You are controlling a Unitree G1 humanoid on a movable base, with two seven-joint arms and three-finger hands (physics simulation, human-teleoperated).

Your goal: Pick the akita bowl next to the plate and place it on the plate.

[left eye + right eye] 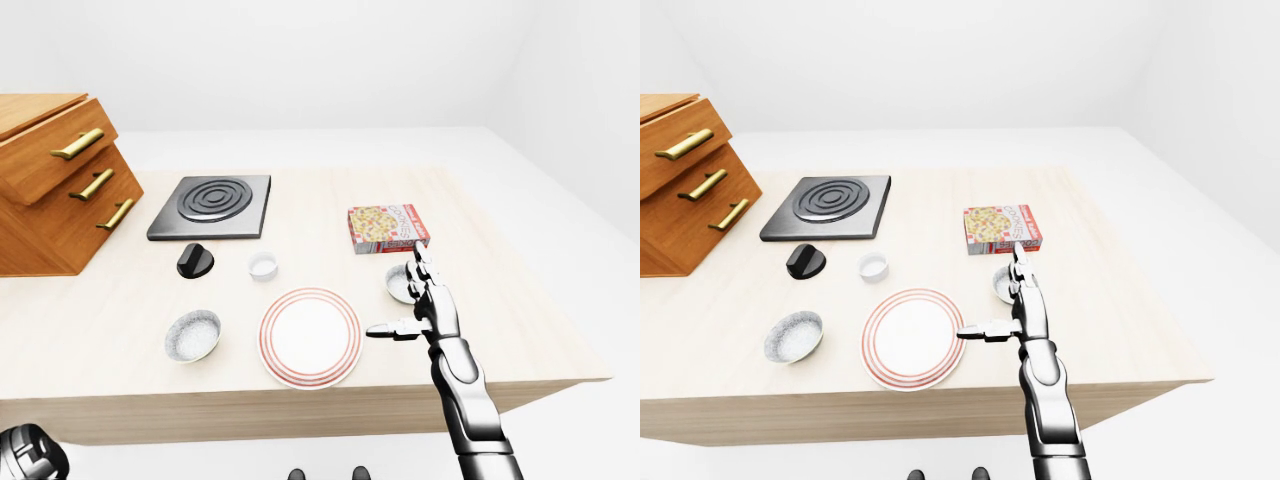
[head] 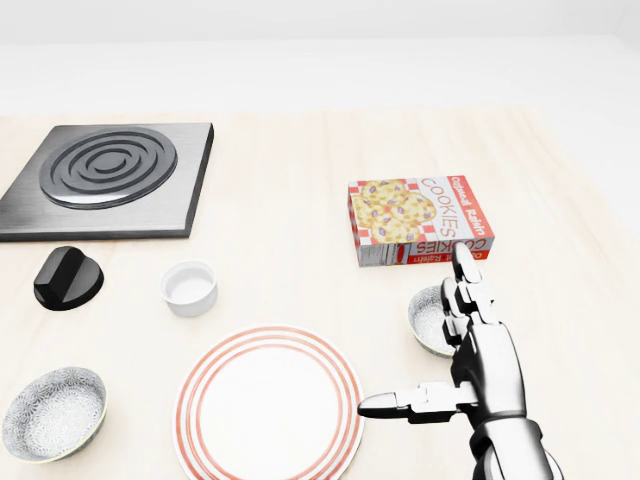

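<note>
- The right hand's 3 fingers are spread apart and grip nothing. The thumb points left, its tip just off the plate's right rim. The other 2 fingers point toward the top of the head view.
- Those 2 fingers lie across the right part of the akita bowl in the head view; whether they touch it cannot be told.
- The akita bowl stands upright on the table, just right of the plate and apart from it.
- The plate, white with red rings, carries nothing.
- A cookie box lies flat just above the bowl in the head view.
- A second speckled bowl sits left of the plate, further off than the akita bowl.
- A small white cup and a black knob lie above and left of the plate, with a dark burner slab beyond them.
- A wooden drawer unit stands at the table's left end.
- The left hand shows only as a grey shape below the table edge in the left-eye view; its fingers cannot be made out.
</note>
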